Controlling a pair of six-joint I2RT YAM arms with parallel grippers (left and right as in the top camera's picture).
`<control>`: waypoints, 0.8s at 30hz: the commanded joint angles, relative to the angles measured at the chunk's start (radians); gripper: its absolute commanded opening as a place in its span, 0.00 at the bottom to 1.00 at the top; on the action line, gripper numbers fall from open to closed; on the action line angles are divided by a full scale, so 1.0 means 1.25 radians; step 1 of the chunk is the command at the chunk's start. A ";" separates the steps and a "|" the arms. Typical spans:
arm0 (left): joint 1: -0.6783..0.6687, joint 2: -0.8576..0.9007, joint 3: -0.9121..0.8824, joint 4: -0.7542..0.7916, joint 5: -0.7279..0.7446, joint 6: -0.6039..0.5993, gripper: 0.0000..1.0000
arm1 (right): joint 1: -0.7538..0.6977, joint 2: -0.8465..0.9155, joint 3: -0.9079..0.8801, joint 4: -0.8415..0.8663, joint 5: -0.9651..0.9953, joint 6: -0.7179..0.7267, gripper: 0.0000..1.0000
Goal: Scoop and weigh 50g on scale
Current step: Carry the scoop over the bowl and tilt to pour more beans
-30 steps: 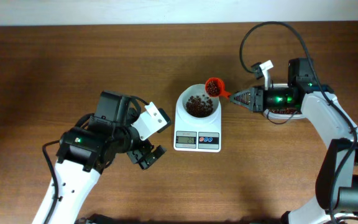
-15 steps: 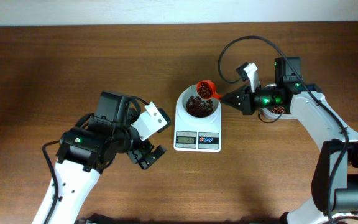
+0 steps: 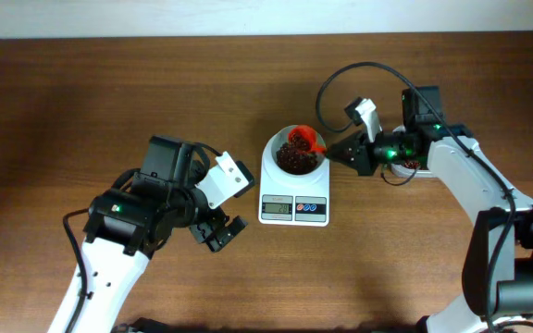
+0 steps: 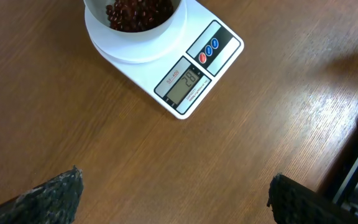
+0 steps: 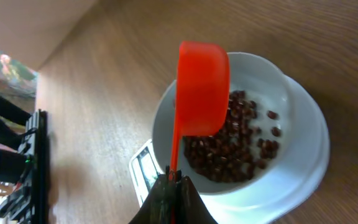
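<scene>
The white scale [image 3: 294,190] stands mid-table, and its round bowl [image 3: 315,169] holds red beans [image 3: 291,159]. My right gripper [image 3: 338,150] is shut on the thin handle of a red scoop [image 3: 304,140]. The scoop hangs tilted over the bowl's far right rim. In the right wrist view the scoop [image 5: 202,78] shows its back above the beans [image 5: 229,146], with the right gripper [image 5: 174,180] pinching the handle. My left gripper [image 3: 231,205] stands open over bare table left of the scale. The left wrist view shows the left gripper [image 4: 176,177] empty and the scale [image 4: 166,59] ahead.
A clear tub of beans [image 3: 403,169] sits right of the scale, mostly hidden under my right arm. A black cable [image 3: 340,79] loops above that arm. The table's far edge meets a pale wall [image 3: 248,17].
My right gripper has carried the scoop leftward from beside the bowl's right rim to over the bowl and tipped it. The left arm has stayed still.
</scene>
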 commanded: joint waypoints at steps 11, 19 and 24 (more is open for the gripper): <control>0.004 -0.001 0.014 0.002 0.011 0.016 0.99 | 0.025 -0.025 -0.001 -0.039 0.186 -0.009 0.04; 0.004 -0.001 0.014 0.002 0.011 0.016 0.99 | 0.025 -0.047 -0.001 -0.062 0.089 -0.066 0.04; 0.004 -0.001 0.014 0.002 0.011 0.016 0.99 | 0.024 -0.053 0.000 -0.062 0.038 -0.066 0.04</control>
